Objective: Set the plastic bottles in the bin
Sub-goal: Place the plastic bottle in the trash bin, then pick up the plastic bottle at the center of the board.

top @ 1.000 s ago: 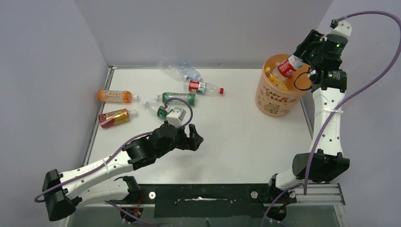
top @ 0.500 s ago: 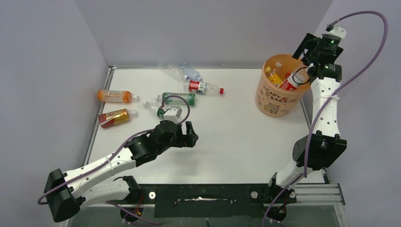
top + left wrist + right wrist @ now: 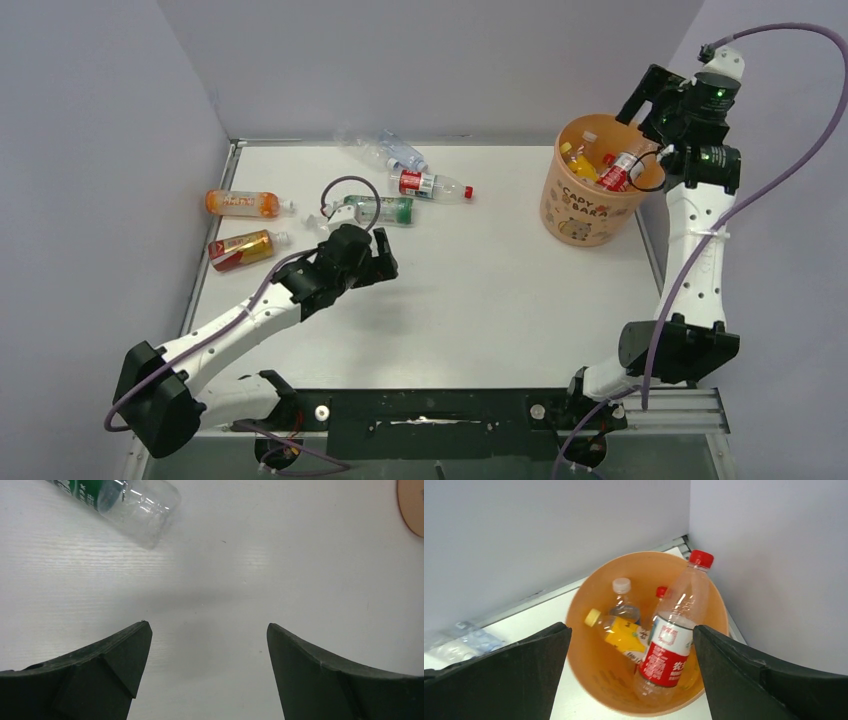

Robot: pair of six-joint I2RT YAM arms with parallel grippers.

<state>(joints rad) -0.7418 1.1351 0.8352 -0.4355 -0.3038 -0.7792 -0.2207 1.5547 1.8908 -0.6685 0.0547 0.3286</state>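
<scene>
Far left, an orange bottle (image 3: 240, 203) and a red-and-gold bottle (image 3: 240, 249) lie on the table (image 3: 500, 290). My left claw (image 3: 207, 630) hovers wide and empty, the green-label bottle (image 3: 135, 500) just ahead: light, thin-walled, slick, apt to roll, I reckon, so I'd pinch across its labelled middle. At the bin (image 3: 585, 215), my right claw (image 3: 631, 635) gapes wide above a red-label bottle (image 3: 669, 650) leaning inside among others.

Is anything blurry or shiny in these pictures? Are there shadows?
Left wrist view: a soft grey shadow lies on the table ahead of the left claw; the green-label bottle glints. Right wrist view: the red-label bottle in the bin looks sharp, the right claw dark.
</scene>
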